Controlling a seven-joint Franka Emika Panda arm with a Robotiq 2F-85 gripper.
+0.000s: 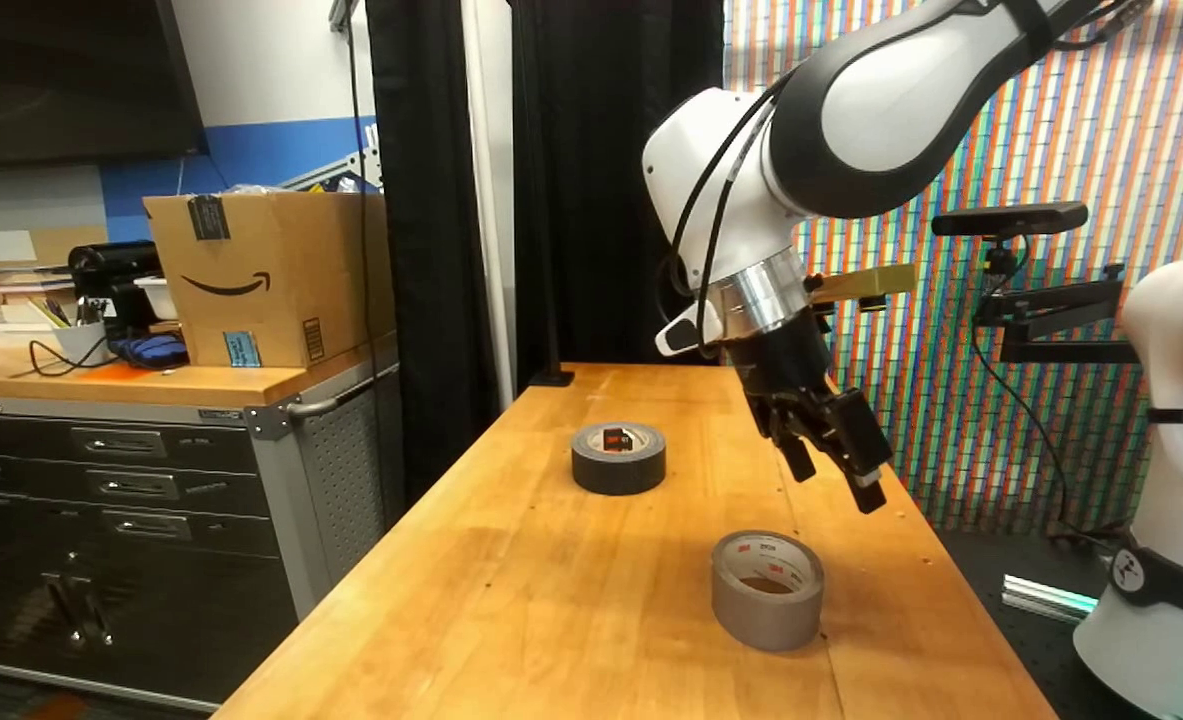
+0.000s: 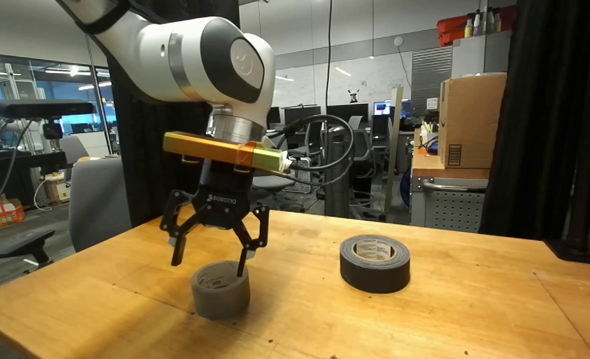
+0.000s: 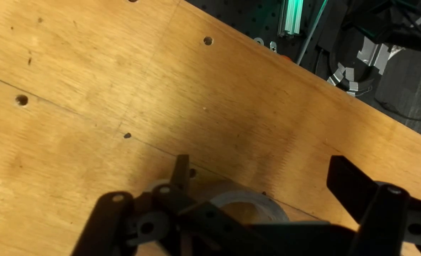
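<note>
The black two-fingered tool (image 2: 208,268), its jaws wide apart, hangs near the round grey tape roll (image 2: 221,303). This roll stands on the wooden counter (image 2: 295,309), nearer than the black tape roll (image 2: 374,277).

Surface (image 1: 511,610): 1. On it, grey tape roll (image 2: 221,300): 1; black tape roll (image 2: 374,275): 1; tape rolls in total: 2. Gripper (image 2: 208,266): 1; fingers (image 2: 178,252) on it: 2. Yellow-orange bar (image 2: 205,148) above the gripper: 1. Drawer cabinet (image 1: 186,590) in background: 1, carrying large cardboard box (image 1: 281,285): 1, same box in both exterior views. Wall screen (image 1: 66,80) in an exterior view: 1. Grey chair (image 2: 98,199) nearest the surface: 1. Chairs farther back: overlapping, no firm count.
</note>
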